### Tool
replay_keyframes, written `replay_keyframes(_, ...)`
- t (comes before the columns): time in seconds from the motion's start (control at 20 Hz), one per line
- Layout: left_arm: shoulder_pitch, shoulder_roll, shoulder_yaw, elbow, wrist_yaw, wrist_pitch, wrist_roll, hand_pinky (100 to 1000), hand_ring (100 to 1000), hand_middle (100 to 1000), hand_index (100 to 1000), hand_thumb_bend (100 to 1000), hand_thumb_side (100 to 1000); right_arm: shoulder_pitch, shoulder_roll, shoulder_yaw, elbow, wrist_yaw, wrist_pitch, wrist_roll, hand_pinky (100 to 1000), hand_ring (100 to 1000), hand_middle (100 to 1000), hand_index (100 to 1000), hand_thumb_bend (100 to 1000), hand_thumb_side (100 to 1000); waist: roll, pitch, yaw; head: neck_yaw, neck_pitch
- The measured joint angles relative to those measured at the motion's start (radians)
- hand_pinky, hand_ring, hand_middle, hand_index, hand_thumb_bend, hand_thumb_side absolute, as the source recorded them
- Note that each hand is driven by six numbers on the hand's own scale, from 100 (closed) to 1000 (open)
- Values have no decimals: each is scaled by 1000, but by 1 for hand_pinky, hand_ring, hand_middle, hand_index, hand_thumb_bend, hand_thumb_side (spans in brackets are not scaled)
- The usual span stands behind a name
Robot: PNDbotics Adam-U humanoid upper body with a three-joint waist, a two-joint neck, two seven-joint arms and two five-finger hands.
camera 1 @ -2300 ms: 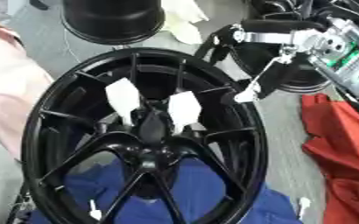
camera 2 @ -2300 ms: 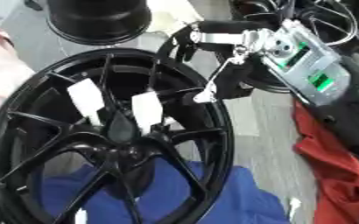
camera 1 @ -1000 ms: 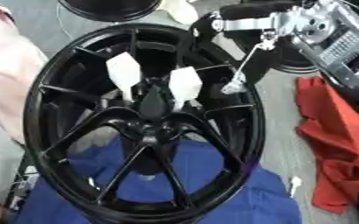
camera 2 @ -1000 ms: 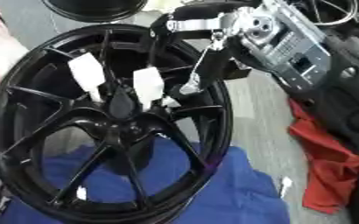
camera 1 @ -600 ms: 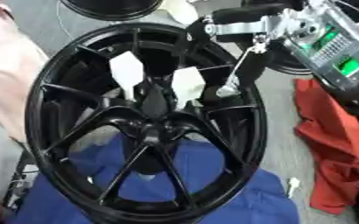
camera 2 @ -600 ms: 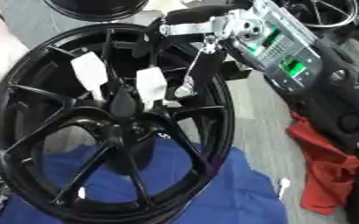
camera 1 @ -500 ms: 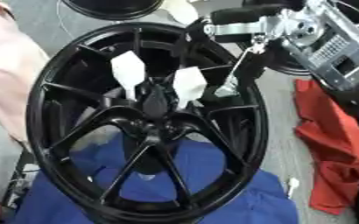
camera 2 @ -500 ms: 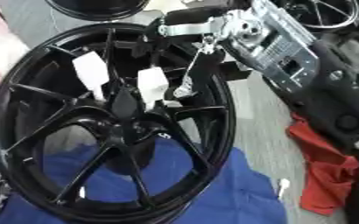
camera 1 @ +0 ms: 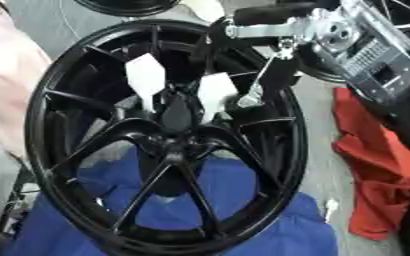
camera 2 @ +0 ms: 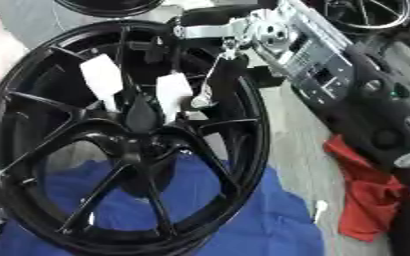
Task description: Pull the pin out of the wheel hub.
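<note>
While the right hand's slim silver thumb link earlier hung out by the far right rim, it now reaches well inside the wheel hub (camera 1: 169, 135), its lower tip just beside the right-hand white tag (camera 1: 215, 95) near the centre. The right hand (camera 1: 283, 29) has travelled left with it, from beyond the rim to above the far right spokes. Over the last half second almost nothing has shifted, so I judge the hand is settling over the wheel and the pull has not clearly begun.

The thumb link looks thin, straight and pale, tilted so its top leans right toward the hand; whether its tip is touching the wheel or just clear of it I cannot tell. The top of the link joins the hand's silver metalwork, and the dark fingers are not closed.

The wheel hub is glossy black with many spokes, filling the left and middle of the scene, and carries a second white tag (camera 1: 145, 76) further left. It rests on a blue cloth (camera 1: 270, 225); a red cloth (camera 1: 379, 170) lies to the right. The left hand shows in neither view.
</note>
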Motion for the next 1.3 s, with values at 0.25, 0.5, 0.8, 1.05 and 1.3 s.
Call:
replay_keyframes(0.25,0,0,0,0,-2,3,3,729,615,621,795,100,636,1,6,-1,-1,6,14,5,815,760,643,788,447,100,-4,9,4,0,0)
replay_keyframes(0.5,0,0,0,0,-3,4,4,730,615,621,794,100,637,7,6,-6,-1,11,24,10,801,738,571,730,434,100,-8,12,4,1,0)
replay_keyframes(0.8,0,0,0,0,-3,5,5,732,615,622,794,100,636,9,6,-6,-3,12,36,4,791,719,524,689,413,100,-8,14,4,5,-2)
replay_keyframes(1.05,0,0,0,0,-3,5,5,733,616,621,793,100,635,9,6,-7,-7,12,49,-1,785,708,508,683,412,100,-8,16,4,5,-2)
replay_keyframes(1.3,0,0,0,0,-4,2,6,735,616,621,793,100,635,10,6,-10,-7,12,58,-1,774,683,478,654,395,100,-8,19,4,5,-2)
